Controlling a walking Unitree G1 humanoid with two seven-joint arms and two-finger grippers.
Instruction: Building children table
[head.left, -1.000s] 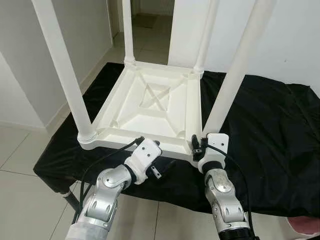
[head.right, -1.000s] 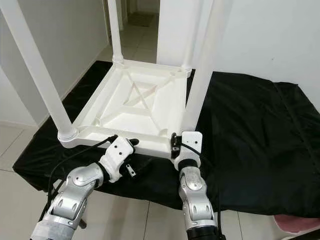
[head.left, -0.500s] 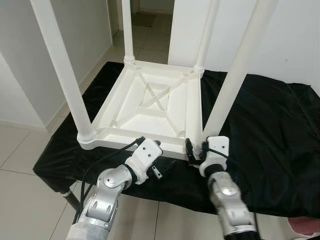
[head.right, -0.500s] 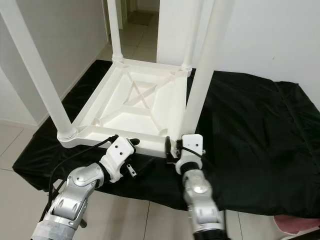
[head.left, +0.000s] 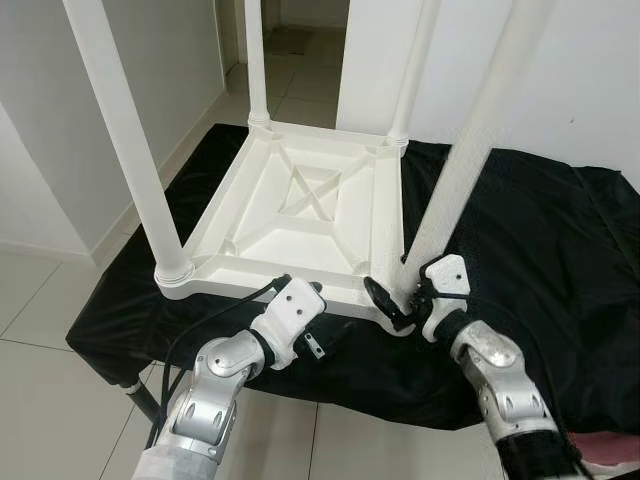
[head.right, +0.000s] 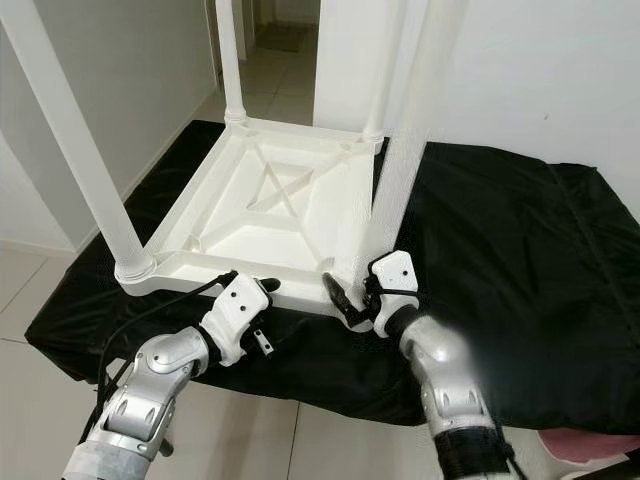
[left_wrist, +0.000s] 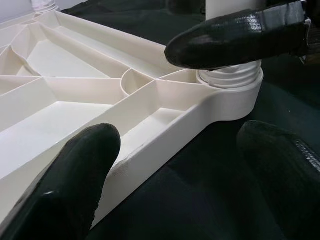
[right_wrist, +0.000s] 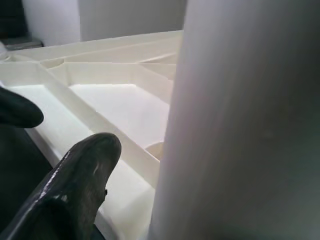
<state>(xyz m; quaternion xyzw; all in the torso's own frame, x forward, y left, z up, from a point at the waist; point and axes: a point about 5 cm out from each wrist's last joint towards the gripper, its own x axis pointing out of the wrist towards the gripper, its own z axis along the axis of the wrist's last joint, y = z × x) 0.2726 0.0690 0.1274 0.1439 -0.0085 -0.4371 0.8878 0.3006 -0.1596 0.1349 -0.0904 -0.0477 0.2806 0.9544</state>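
The right gripper (head.left: 400, 300) is at the near right corner of the upturned table, its two black fingers spread around the base of the near right leg (head.left: 470, 160). One finger (head.left: 385, 302) lies on the table side of the leg and the other is hidden behind it. In the right wrist view the leg fills the space beside a single dark finger (right_wrist: 75, 190), so the fingers are apart with the leg between them; whether they press on it cannot be told.

The black cloth (head.left: 540, 250) covers a low platform and is the largest thing in view. On it rests the white table (head.left: 300, 215), upside down, its ribbed underside facing up with a cross-shaped brace in the middle. Four white legs rise from its corners: the near left leg (head.left: 125, 140), the near right leg, and two far legs (head.left: 256, 60) close to a doorway and wall. The floor (head.left: 40, 300) is pale tile.

The left gripper (head.left: 318, 345) sits just below the table's near edge, close to the cloth. In the left wrist view its fingers (left_wrist: 75, 185) are apart, with the table's rim lying between them, and the right gripper's finger crosses ahead by the leg's threaded socket (left_wrist: 230, 82).
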